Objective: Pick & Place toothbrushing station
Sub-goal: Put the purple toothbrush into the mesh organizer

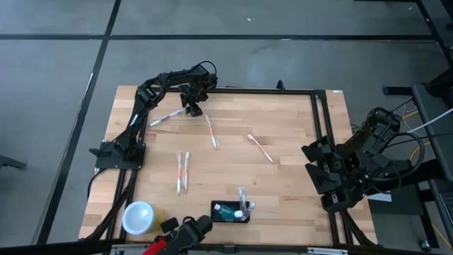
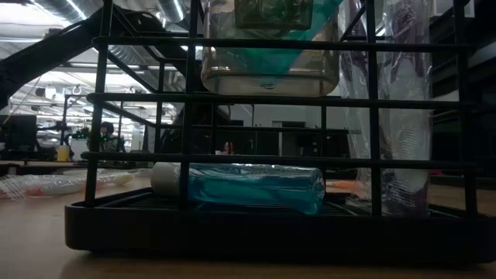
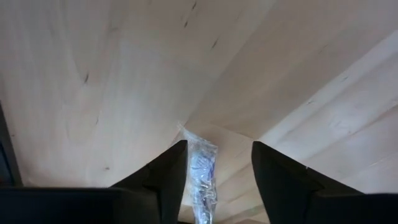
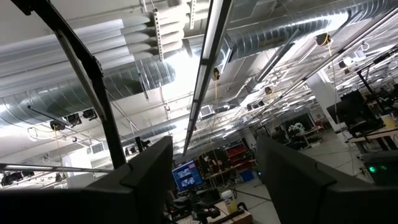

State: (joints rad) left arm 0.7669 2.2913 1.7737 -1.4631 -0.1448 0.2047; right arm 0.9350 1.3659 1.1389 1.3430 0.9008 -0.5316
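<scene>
At the far edge of the desk, toward its left corner: left gripper [image 1: 192,108], fingers spread and pointing down, straddling the end of a wrapped toothbrush [image 1: 165,118]. The wrist view shows the crinkled wrapper [image 3: 202,180] between the two fingers [image 3: 166,177], not yet pinched.

Risk, as I judge it: the wrapper is slick and loose, so a closing grip may catch film only and the brush may slide or swing out. The brush lies flat on the wood, so the fingertips may scrape the desk, or nudge the brush aside if they close off-centre.

Right gripper [image 4: 214,180]: parked high over the right part of the desk, fingers spread, holding nothing, aimed up at the ceiling.

Toothbrushing station [image 1: 231,212]: black holder box near the front edge, about the middle. Contents: a teal tube [image 2: 240,186] lying inside and a wrapped item [image 1: 244,202] standing at its right end.

Surface: pale wooden desk [image 1: 297,170] inside a black frame. Other wrapped toothbrushes: one in the middle [image 1: 211,132], one right of centre [image 1: 260,149], a pair left of centre [image 1: 182,172]. White-topped cup [image 1: 138,217] at the front left corner.

Room: grey floor around the desk, ducts and strip lights overhead, workstations beyond.
</scene>
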